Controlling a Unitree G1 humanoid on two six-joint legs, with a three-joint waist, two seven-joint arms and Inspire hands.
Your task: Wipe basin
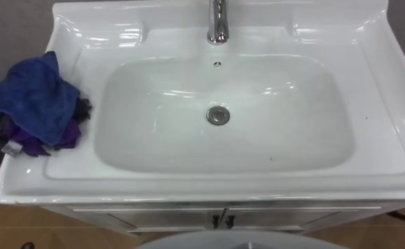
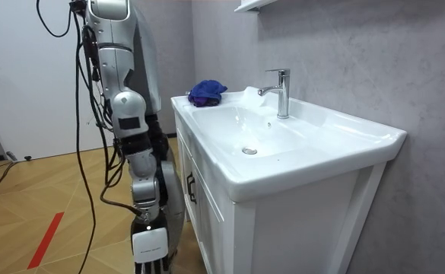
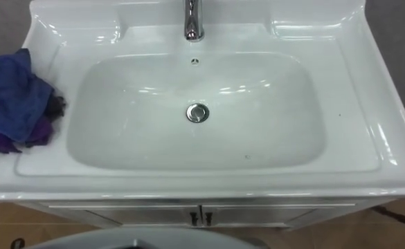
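Currently the blue cloth (image 1: 34, 104) lies bunched on the left rim of the basin (image 1: 389, 90), ungrasped. The right hand (image 2: 149, 257) hangs beside the cabinet (image 2: 207, 205); whether it is open or closed cannot be told. A glancing reach could push the cloth off the outer edge.

Right arm hangs down, right hand (image 2: 150, 245) low.

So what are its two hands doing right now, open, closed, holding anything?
Left hand: cannot be told.
Right hand: hangs beside the cabinet; open or closed cannot be told.
The blue cloth lies unheld on the basin's rim.
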